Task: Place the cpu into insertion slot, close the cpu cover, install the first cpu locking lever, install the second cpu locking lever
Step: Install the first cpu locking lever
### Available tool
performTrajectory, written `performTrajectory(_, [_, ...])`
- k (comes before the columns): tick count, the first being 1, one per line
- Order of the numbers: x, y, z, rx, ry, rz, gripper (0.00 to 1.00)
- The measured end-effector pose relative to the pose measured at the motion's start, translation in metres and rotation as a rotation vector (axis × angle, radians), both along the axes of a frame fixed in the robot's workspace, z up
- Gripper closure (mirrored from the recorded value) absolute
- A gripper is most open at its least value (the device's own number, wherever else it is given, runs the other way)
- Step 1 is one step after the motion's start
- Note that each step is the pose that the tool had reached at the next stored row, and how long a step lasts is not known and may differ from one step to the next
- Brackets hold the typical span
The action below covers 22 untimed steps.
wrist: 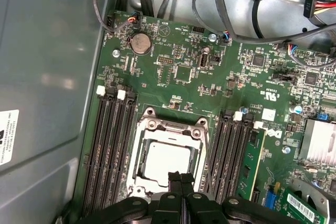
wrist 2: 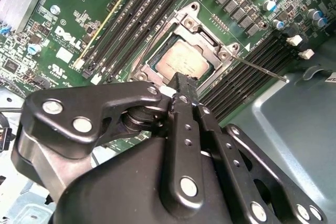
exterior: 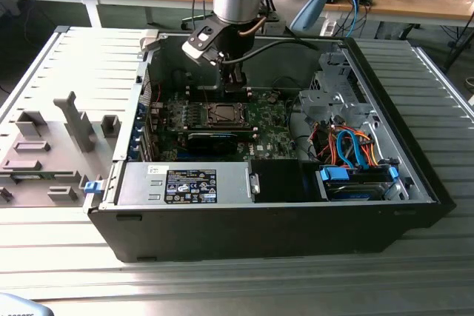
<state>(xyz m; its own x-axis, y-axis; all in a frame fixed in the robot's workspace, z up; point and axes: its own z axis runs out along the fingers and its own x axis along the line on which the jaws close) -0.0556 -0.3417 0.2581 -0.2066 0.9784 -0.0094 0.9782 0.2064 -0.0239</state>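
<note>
Cpu chip, pale silvery square [wrist: 167, 162], lies socketed under silvery metal frame cover [wrist: 137, 156]. Black end effector [wrist: 180, 178], clenched empty, hovers just above. Lever latching seems the step in hand.

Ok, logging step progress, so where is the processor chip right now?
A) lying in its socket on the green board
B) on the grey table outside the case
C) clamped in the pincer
A: in the first wrist view the pale chip lies flat inside the metal-rimmed socket on the board, while the pincer has its tips together at the socket's edge with nothing between them.
</note>
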Motion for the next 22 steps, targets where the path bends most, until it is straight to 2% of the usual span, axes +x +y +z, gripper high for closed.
performTrajectory(22, [0.0000, 0.0000, 0.0000, 0.0000, 0.0000, 0.065, 0.89])
